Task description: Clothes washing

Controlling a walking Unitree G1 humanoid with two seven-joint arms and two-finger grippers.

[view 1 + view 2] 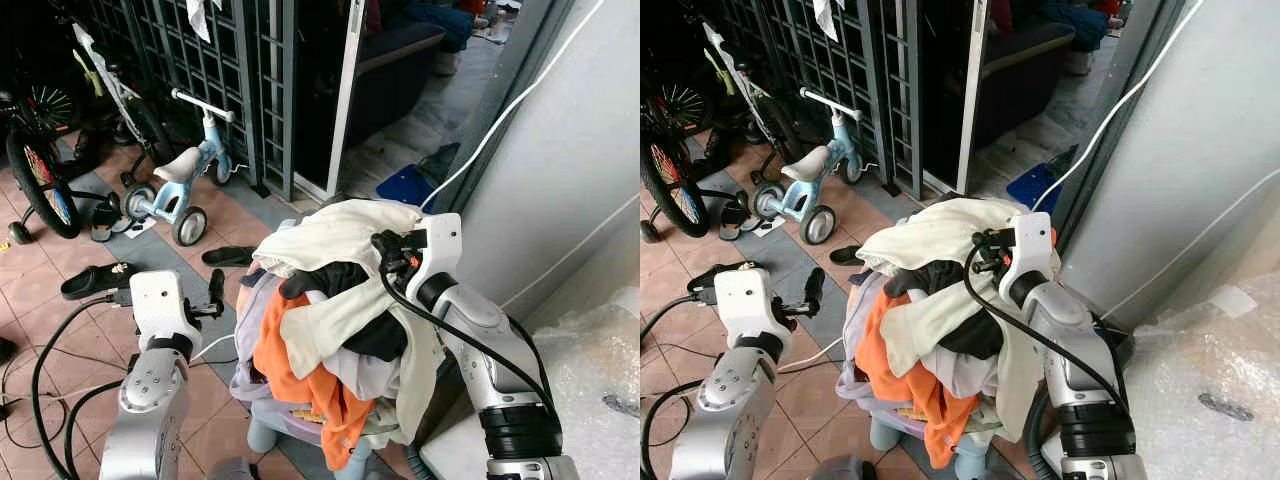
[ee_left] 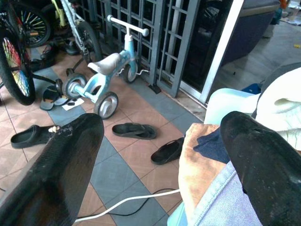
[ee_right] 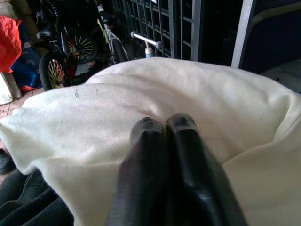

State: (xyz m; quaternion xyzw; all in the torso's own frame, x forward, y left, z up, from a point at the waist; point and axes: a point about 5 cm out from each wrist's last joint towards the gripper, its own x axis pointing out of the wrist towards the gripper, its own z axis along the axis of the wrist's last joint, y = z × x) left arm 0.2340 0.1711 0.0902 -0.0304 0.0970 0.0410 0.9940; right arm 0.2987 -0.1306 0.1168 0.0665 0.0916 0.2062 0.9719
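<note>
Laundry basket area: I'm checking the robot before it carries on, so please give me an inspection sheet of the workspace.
Surface: tiled floor, red and grey.
Job's things: laundry basket heaped with clothes; cream cloth on top, orange garment hanging over the side.
Clutter: blue tricycle, bicycle, sandals.
Grippers: left gripper open beside the basket; right gripper shut, resting on the cream cloth.
Cables: white cable and black cables on the floor.
Surroundings: metal grille door, grey wall.
</note>
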